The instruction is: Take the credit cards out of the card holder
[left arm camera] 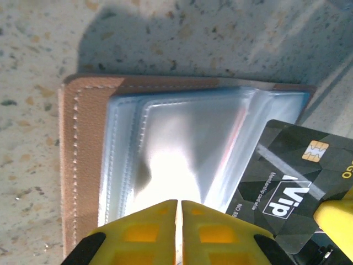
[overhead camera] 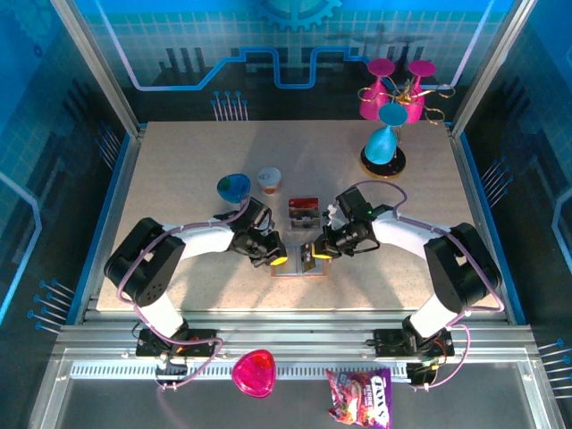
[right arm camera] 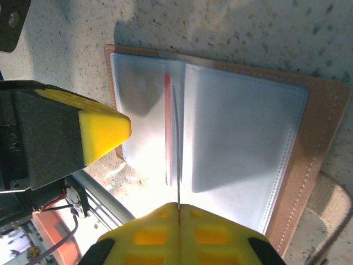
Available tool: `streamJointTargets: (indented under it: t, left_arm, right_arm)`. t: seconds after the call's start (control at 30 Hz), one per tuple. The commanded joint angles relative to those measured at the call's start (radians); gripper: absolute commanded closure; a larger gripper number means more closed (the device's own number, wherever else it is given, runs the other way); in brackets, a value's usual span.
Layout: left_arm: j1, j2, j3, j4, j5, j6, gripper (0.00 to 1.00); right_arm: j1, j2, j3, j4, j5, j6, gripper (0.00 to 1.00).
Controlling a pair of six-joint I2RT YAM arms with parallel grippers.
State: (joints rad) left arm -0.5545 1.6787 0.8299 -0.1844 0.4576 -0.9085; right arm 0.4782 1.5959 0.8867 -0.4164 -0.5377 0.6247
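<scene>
Open card holder (left arm camera: 83, 165), right fingers (right arm camera: 138, 240) pinching dark card (left arm camera: 278, 182)

You're looking at a speckled beige table (overhead camera: 179, 179) under bright light. Blue printed wall panels (overhead camera: 179, 45) enclose it on 3 sides, framed by aluminium posts (overhead camera: 95, 63); metal rails (overhead camera: 295, 332) run along its near edge.

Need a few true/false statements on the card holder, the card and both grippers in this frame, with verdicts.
1. The card holder lies open on the table. True.
2. The right gripper is open. False: it is shut on the black VIP card.
3. The black VIP card sits fully inside a sleeve. False: most of it is bare, chip exposed.
4. The left gripper has its fingers together. True.
</scene>
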Motion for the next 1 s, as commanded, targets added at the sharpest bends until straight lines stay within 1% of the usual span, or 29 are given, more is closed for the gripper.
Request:
streamJointTargets:
  t: [0.0, 0.13, 0.27, 0.37, 0.47, 0.63, 0.73, 0.83, 0.97]
  left_arm:
    - [0.009, -0.051, 0.036, -0.041, 0.001, 0.008, 0.9]
    - [0.017, -0.073, 0.045, -0.056, -0.008, 0.01, 0.89]
    - [0.035, -0.091, 0.042, -0.067, -0.013, 0.019, 0.89]
    - [0.05, -0.105, 0.034, -0.074, -0.013, 0.025, 0.89]
    - [0.06, -0.117, 0.027, -0.082, -0.017, 0.034, 0.89]
    - [0.076, -0.137, 0.007, -0.082, -0.021, 0.036, 0.89]
    - [0.082, -0.148, -0.006, -0.082, -0.02, 0.036, 0.89]
    - [0.09, -0.161, -0.022, -0.082, -0.021, 0.036, 0.89]
    - [0.105, -0.178, -0.051, -0.066, -0.013, 0.027, 0.89]
  right_arm:
    - [-0.009, -0.024, 0.082, -0.153, 0.052, -0.111, 1.0]
    - [0.009, -0.019, 0.176, -0.301, 0.117, -0.282, 1.0]
    - [0.085, -0.013, 0.27, -0.431, 0.299, -0.502, 1.0]
    - [0.149, -0.002, 0.32, -0.492, 0.403, -0.666, 1.0]
    - [0.205, 0.015, 0.357, -0.551, 0.451, -0.835, 1.0]
    - [0.239, 0.074, 0.438, -0.662, 0.477, -1.046, 1.0]
    - [0.264, 0.104, 0.473, -0.711, 0.518, -1.164, 1.0]
    - [0.267, 0.133, 0.524, -0.735, 0.552, -1.234, 1.0]
    - [0.261, 0.187, 0.613, -0.777, 0.563, -1.313, 1.0]
